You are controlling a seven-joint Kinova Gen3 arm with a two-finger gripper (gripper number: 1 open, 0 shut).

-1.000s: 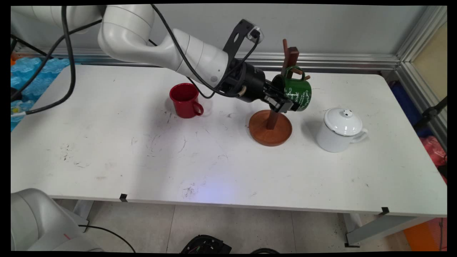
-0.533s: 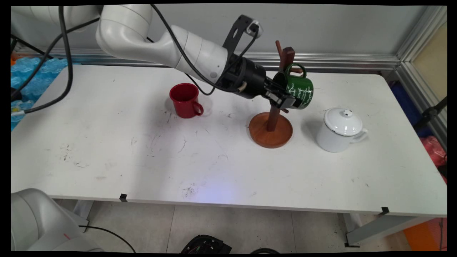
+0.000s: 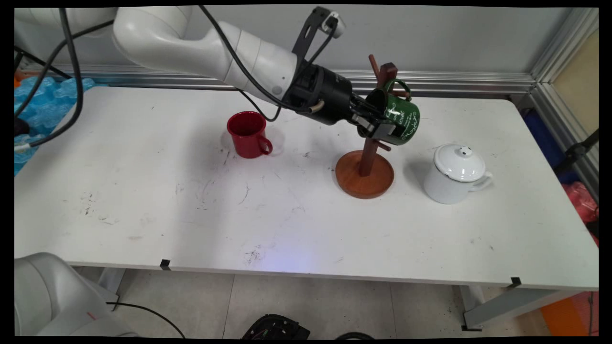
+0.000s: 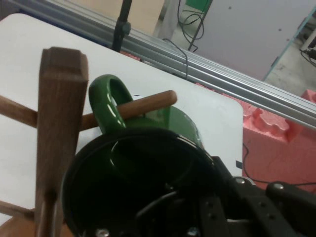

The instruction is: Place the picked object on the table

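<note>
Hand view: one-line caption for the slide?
Gripper holds green mug, its handle looped over a peg of the wooden mug tree.

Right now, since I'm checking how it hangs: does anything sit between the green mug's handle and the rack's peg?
Nothing visible does. In the hand view the peg already passes through the handle of the green mug, beside the rack's post. The claw grips the mug's rim.

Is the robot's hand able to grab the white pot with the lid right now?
Probably not yet. The gripper is shut on the green mug, whose handle is looped over a peg of the wooden mug tree. The white lidded pot stands apart on the table, with nothing around it.
</note>
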